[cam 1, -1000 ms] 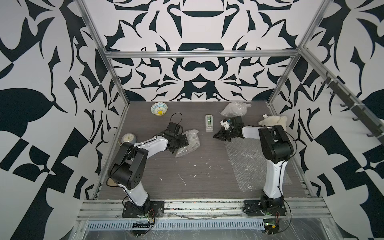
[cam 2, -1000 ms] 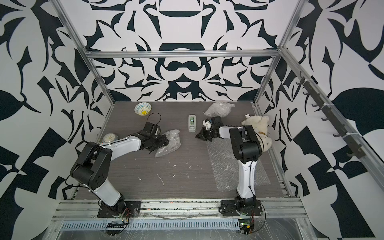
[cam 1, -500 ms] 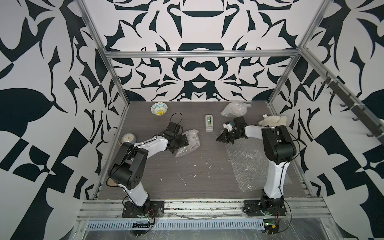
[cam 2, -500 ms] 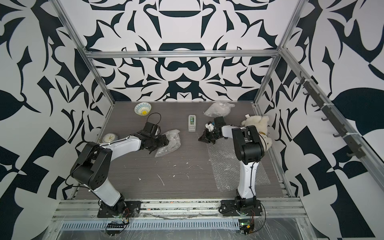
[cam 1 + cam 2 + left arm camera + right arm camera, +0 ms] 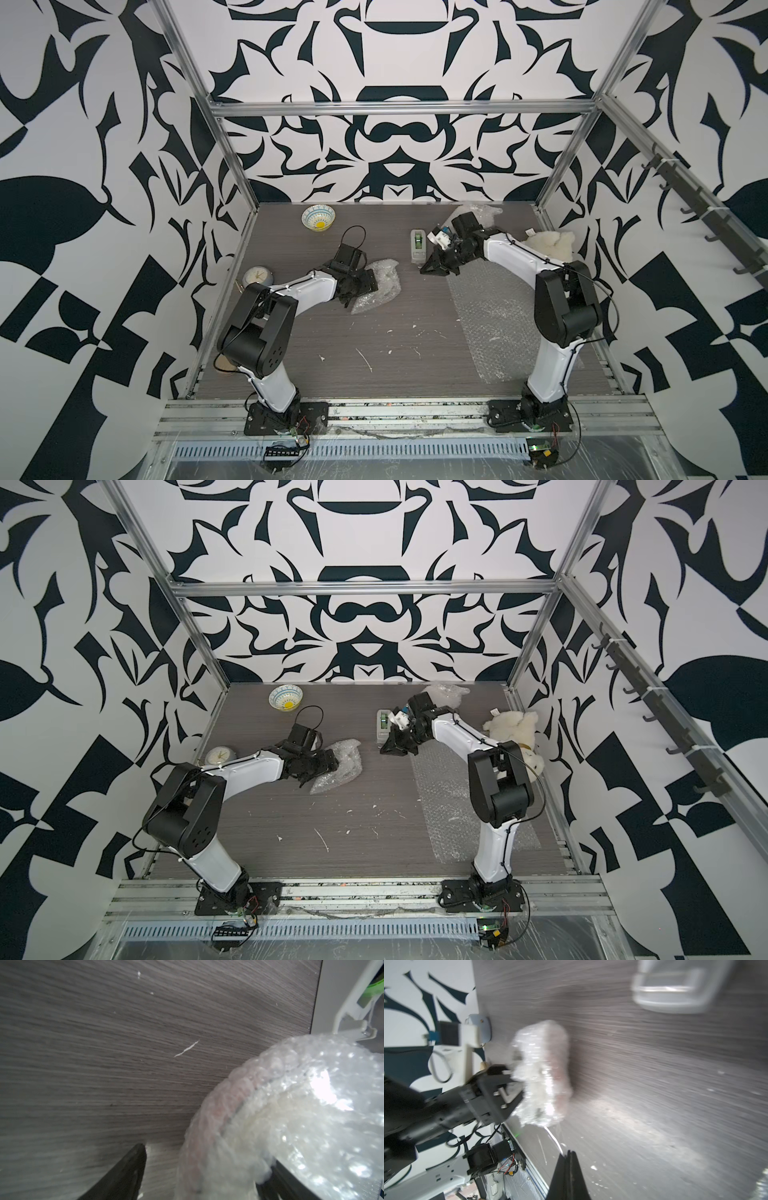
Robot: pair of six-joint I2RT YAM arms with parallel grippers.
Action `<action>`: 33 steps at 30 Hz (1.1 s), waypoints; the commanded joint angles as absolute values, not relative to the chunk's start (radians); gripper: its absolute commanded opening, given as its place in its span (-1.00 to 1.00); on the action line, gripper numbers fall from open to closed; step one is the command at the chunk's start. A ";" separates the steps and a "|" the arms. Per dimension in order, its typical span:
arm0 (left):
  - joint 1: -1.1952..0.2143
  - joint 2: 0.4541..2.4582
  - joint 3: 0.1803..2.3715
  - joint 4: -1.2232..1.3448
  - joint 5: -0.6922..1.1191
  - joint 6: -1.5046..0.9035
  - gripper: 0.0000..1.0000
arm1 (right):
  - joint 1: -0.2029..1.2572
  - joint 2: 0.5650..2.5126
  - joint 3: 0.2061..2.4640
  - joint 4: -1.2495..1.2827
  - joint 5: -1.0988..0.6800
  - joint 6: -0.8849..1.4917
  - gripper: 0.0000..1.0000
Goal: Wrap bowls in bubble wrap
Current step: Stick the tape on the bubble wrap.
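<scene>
The left arm (image 5: 291, 291) and the right arm (image 5: 511, 253) look alike: glossy white moulded link shells joined by chunky matte-black joint housings, one of which on the left arm shows a ring of small holes. Each arm stands on a flat black base plate (image 5: 286, 419). Thin black cables (image 5: 602, 299) run along the white shells, and one forms a free loop (image 5: 353, 237) by the left wrist. The left gripper (image 5: 508, 1088) is black and angular, with silver screw heads and a bare metal rod. The right gripper (image 5: 569, 1167) ends in slim, tapering black fingers, with a small white-and-blue block (image 5: 441, 239) mounted behind it. Small circuit boards (image 5: 540, 451) with red and black wires sit below both bases
</scene>
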State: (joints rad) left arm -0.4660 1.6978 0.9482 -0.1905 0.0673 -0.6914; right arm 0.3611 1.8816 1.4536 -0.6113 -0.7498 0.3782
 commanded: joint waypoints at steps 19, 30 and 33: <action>-0.476 1.704 0.943 -0.186 0.081 -0.687 0.66 | 0.577 2.026 1.656 -0.812 -0.603 0.291 -1.00; -0.476 1.701 0.959 -0.198 0.081 -0.687 0.66 | 0.578 2.040 1.672 -0.834 -0.594 0.271 -1.00; -0.476 1.691 0.961 -0.203 0.079 -0.687 0.66 | 0.578 2.038 1.673 -0.833 -0.602 0.273 -1.00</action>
